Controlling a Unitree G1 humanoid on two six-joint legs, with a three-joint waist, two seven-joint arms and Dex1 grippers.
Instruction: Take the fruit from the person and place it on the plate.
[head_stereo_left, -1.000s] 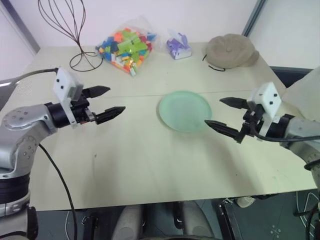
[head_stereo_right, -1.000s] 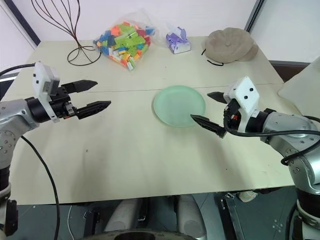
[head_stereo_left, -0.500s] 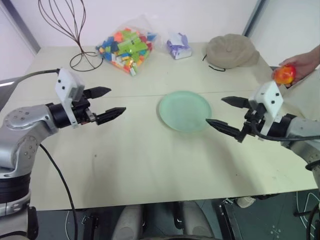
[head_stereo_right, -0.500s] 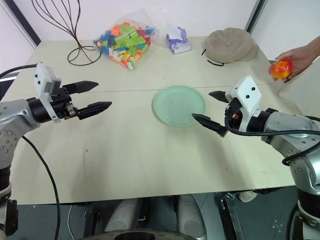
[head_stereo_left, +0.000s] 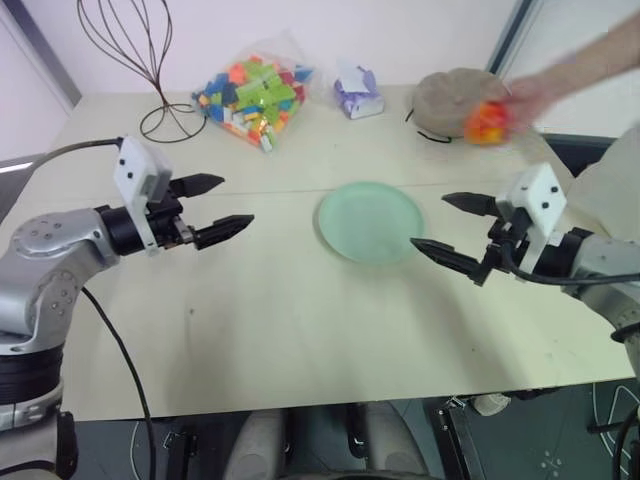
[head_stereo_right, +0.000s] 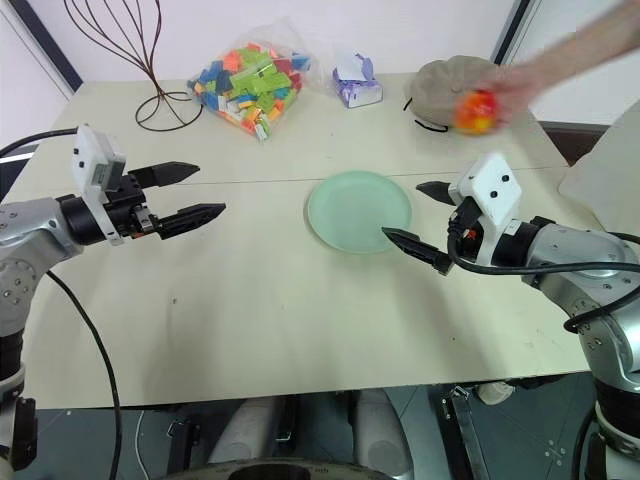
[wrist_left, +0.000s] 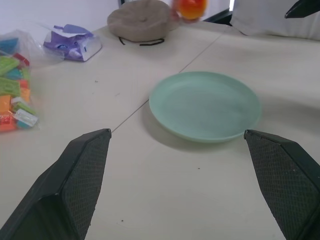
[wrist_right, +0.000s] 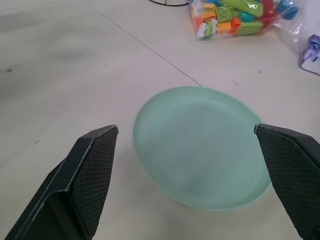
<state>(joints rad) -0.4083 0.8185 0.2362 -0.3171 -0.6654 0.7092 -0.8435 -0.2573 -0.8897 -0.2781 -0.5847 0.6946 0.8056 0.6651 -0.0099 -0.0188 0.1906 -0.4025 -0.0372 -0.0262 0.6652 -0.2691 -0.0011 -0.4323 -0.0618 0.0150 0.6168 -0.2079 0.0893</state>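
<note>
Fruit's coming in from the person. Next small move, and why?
Probably raise the right gripper toward the fruit. It is open and nearer than the left gripper, which is across the plate. The person's hand holds the fruit in the air above the hat, so nothing can be placed yet.

Table (head_stereo_left: 300, 330): pale cream top with a seam line running 9 to 3 o'clock across its middle. Wire stand (head_stereo_left: 150, 60): dark, upright, at 11 o'clock. Bag of coloured blocks (head_stereo_left: 250, 90): clear, just beside the stand, toward 12 o'clock. Purple-and-white packet (head_stereo_left: 357, 92): at 12 o'clock. Tan cloth hat (head_stereo_left: 450, 100): at 1 o'clock
</note>
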